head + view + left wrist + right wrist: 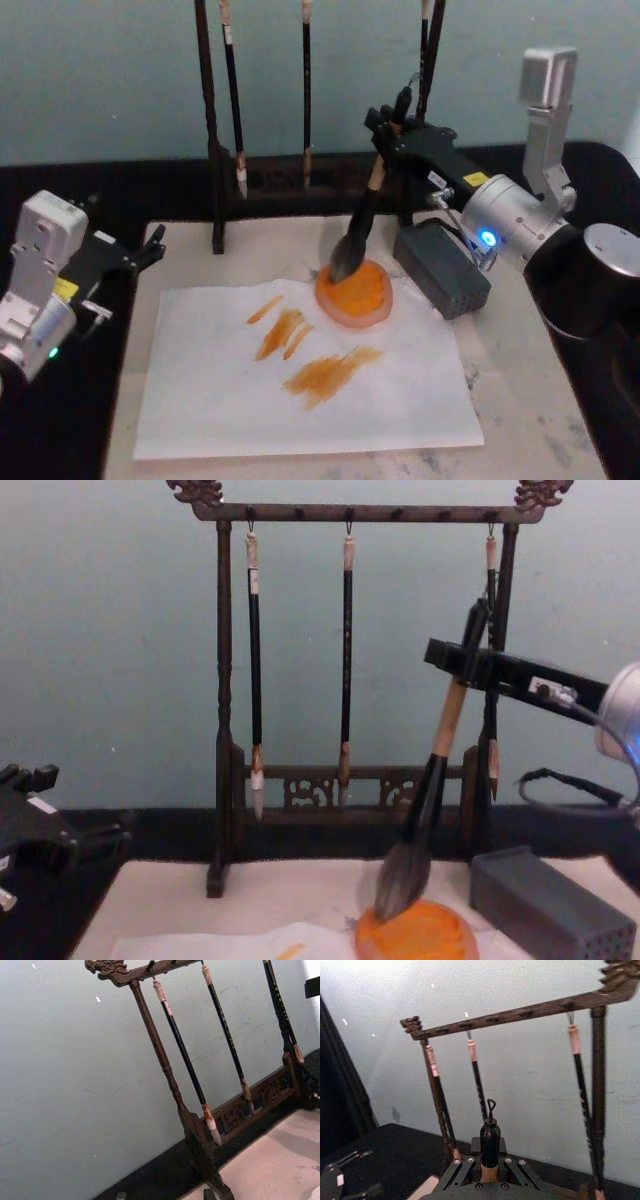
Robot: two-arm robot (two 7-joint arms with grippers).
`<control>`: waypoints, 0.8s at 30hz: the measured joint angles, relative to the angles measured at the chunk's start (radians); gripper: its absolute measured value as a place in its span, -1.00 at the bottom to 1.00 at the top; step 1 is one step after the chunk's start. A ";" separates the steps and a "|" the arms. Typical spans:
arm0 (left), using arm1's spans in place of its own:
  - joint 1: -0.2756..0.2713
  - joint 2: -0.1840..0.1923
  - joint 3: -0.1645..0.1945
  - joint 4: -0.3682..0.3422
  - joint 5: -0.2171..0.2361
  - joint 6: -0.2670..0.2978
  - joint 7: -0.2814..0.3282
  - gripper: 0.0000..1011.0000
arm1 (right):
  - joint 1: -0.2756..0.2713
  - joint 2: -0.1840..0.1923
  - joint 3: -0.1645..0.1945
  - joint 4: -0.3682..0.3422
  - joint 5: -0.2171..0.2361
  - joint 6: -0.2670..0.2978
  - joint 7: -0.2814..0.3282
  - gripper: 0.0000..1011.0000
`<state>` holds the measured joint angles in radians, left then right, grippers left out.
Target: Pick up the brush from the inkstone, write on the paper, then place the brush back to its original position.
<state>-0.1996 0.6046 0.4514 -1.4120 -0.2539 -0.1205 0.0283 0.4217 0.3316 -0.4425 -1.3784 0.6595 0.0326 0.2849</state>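
The right end effector (384, 138) reaches in from the right of the head view toward upper centre, its fingers clamped on the tan upper handle of the large calligraphy brush (362, 215). In the right wrist view the brush's black end cap and cord loop (490, 1135) stand up between the closed fingers.

The brush tilts, with its cap toward the upper right and its bushy grey-brown hair toward the lower left. In the chest view the hair (402, 882) touches the left part of the round orange inkstone (425, 935), low in the centre-right of the frame. The inkstone overlaps the upper right edge of the wrinkled white paper (230, 410), which carries several orange strokes (320, 372) at its middle.

The paper lies on an off-white mat (520, 400) on the black bench (60, 440). A grey dotted block (440, 268) sits just right of the inkstone. Behind them stands a dark wooden rack (360, 513) with thin brushes (255, 660) hanging from it.

The left end effector (150, 248) rests at the left edge of the head view, well apart from the paper. It is open.
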 joint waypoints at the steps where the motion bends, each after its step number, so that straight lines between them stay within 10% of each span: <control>1: 0.000 0.000 0.000 0.000 0.000 0.000 0.000 0.98 | 0.001 -0.001 -0.001 -0.002 -0.004 0.000 0.002 -0.65; 24: 0.000 0.000 0.000 0.000 0.000 0.000 0.000 0.98 | -0.020 -0.042 -0.020 -0.058 -0.061 0.014 0.091 -0.65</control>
<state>-0.1995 0.6047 0.4514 -1.4120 -0.2539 -0.1205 0.0283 0.4020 0.2897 -0.4621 -1.4366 0.5986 0.0467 0.3758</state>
